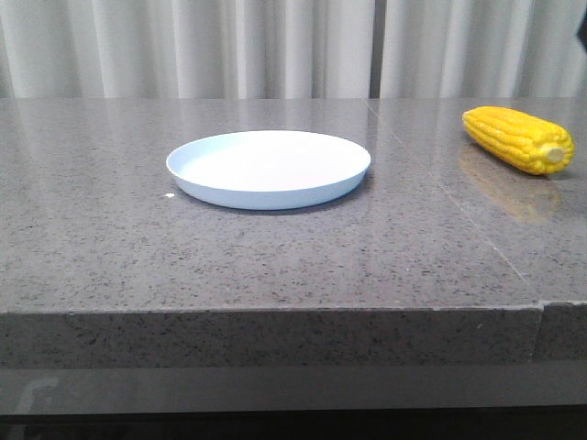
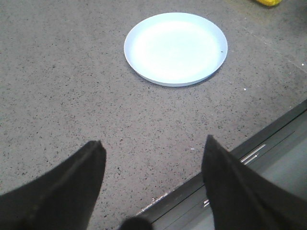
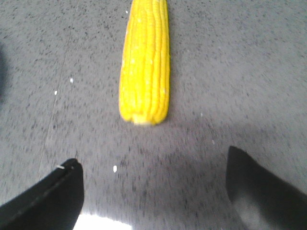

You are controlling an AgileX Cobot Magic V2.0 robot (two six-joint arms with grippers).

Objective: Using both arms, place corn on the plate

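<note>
Stretching across the whole front view, the grey speckled stone surface (image 1: 275,266) has a polished top with a seam running from the back edge toward the front right corner, and pale pleated curtains (image 1: 183,46) hang behind its back edge. Below the front edge runs a dark ledge; the left wrist view alone shows a metal strip along it.

Next in size, the plate (image 1: 269,169) sits empty near the middle of the surface, slightly toward the back. The left wrist view shows it whole (image 2: 175,48).

The corn (image 1: 517,138) lies near the back right corner, well apart from the plate, its pale stub end turned toward the front right. The right wrist view shows its kernel rows closely (image 3: 145,62); the left wrist view catches only a yellow sliver of it.

Only a bit of the right gripper appears in the front view. The left gripper (image 2: 152,151) has its fingers partly open above bare stone near the front edge, holding nothing. The right gripper (image 3: 153,167) is spread wide and likewise empty, with the corn's stub end lying just beyond its fingertips.
</note>
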